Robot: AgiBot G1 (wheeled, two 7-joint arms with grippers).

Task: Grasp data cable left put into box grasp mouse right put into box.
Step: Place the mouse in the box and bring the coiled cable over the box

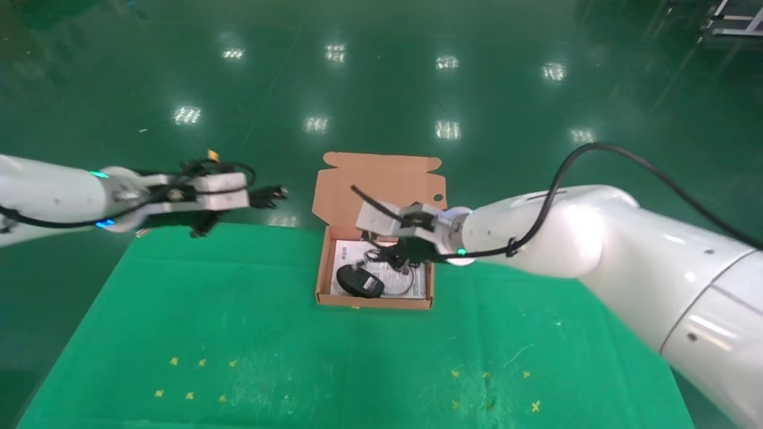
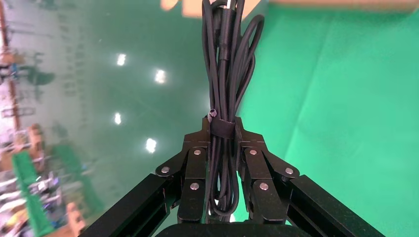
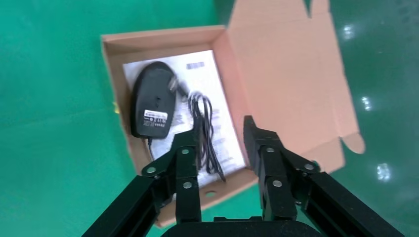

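The data cable (image 2: 227,74), a thin black bundle with a strap, is clamped in my left gripper (image 2: 222,126). In the head view my left gripper (image 1: 259,198) holds the data cable (image 1: 277,192) in the air left of the box, over the table's far edge. The orange-brown box (image 1: 325,262) lies open with its lid (image 1: 381,185) folded back. The black mouse (image 1: 359,282) lies in it on the white sheet (image 3: 222,98). The mouse (image 3: 153,101) shows its labelled underside, with its cord (image 3: 202,123) beside it. My right gripper (image 1: 396,256) hovers above the box, open and empty (image 3: 220,129).
The table is covered with a green cloth (image 1: 238,310) with small yellow marks (image 1: 197,378) near the front. The table's far edge (image 1: 238,226) runs just behind the box. Shiny green floor (image 1: 381,89) lies beyond.
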